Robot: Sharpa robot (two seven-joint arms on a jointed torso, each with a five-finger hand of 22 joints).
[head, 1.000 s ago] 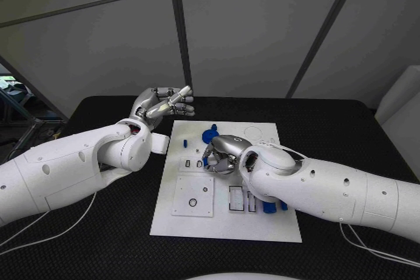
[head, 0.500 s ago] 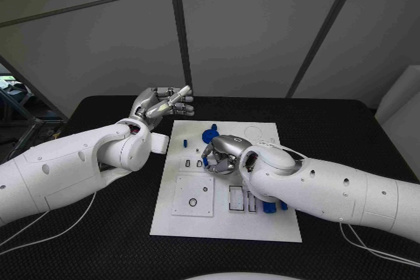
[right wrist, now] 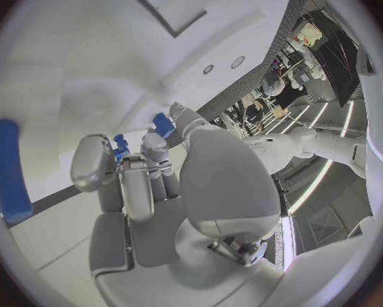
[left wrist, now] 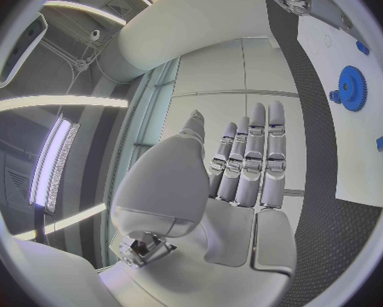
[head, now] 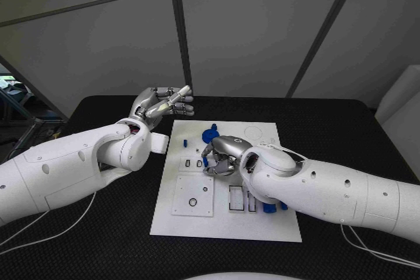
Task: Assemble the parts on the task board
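The left hand [head: 162, 102] was raised over the black bench [head: 105, 243] just beyond the far left corner of the task board [head: 223, 228]; its fingers [left wrist: 251, 160] lay straight and close together, holding nothing. The task board lay flat at mid-bench; a blue gear [head: 209, 135] sat near its far end, with a small blue part [head: 186, 143] just left of it. The right hand [head: 221, 155] was held above the board's middle, fingers curled downward; whether it gripped anything could not be told. More blue parts [head: 267, 208] lay on the board beside the right forearm.
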